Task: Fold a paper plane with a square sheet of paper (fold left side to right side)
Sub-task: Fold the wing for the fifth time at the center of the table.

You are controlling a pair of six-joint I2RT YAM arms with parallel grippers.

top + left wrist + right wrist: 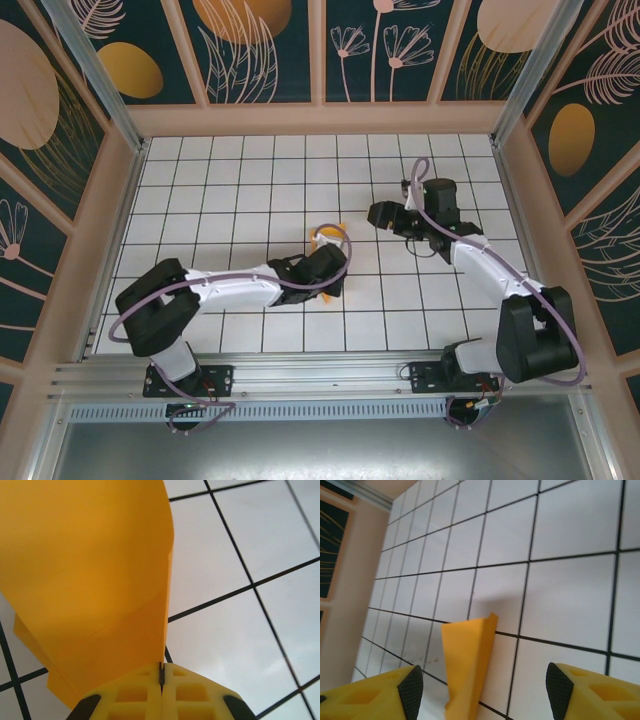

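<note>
We've got a white bench point(250, 180), dark grid lines. Orange paper point(467, 665) stands up over it; contact we can't confirm.

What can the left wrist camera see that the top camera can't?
Left wrist camera: up close, the left gripper has its yellow fingers pressed shut on the bottom edge of the orange paper, which stands up big and curved. Top camera: the whole left arm and right arm, the right gripper apart from the paper, and the flowery walls. Both: the orange paper and the white tiled table.
</note>
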